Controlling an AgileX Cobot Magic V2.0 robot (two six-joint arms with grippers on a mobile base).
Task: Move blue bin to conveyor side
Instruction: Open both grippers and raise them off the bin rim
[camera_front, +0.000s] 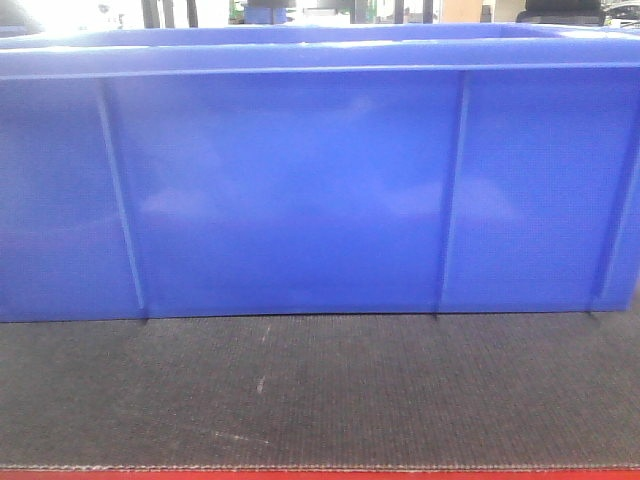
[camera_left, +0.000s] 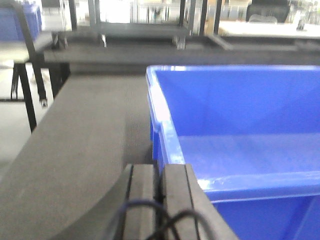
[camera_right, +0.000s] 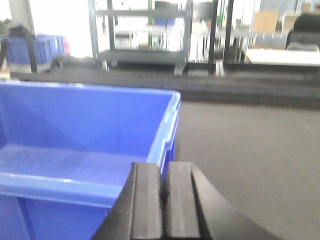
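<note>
The bin (camera_front: 300, 190) is filling nearly the whole front view, its long blue wall running from the left edge to the right edge of the frame. 3 thin vertical ribs are crossing that wall, and the thick rim is running along the top. The bin is sitting on the belt (camera_front: 320, 395), which is taking up the lower third of the frame; a red frame (camera_front: 320, 475) is showing as a thin strip along the bottom edge.

In the left wrist view, the bin (camera_left: 240, 150) is filling the right half of the frame, open and showing its inner floor. The left pincer (camera_left: 159, 200) is sitting at bottom centre, its 2 dark pads closed together in front of the near corner of the rim, so it is not grasping the bin. The belt (camera_left: 75, 150) is stretching away on the left.

In the right wrist view, the bin (camera_right: 80, 135) is filling the left half of the frame. The right pincer (camera_right: 164, 202) is sitting at bottom centre, its pads closed together in front of the near right corner of the rim. The belt (camera_right: 245, 150) is lying to the right. Blurred racks (camera_right: 145, 35) are standing at the top of the frame.
</note>
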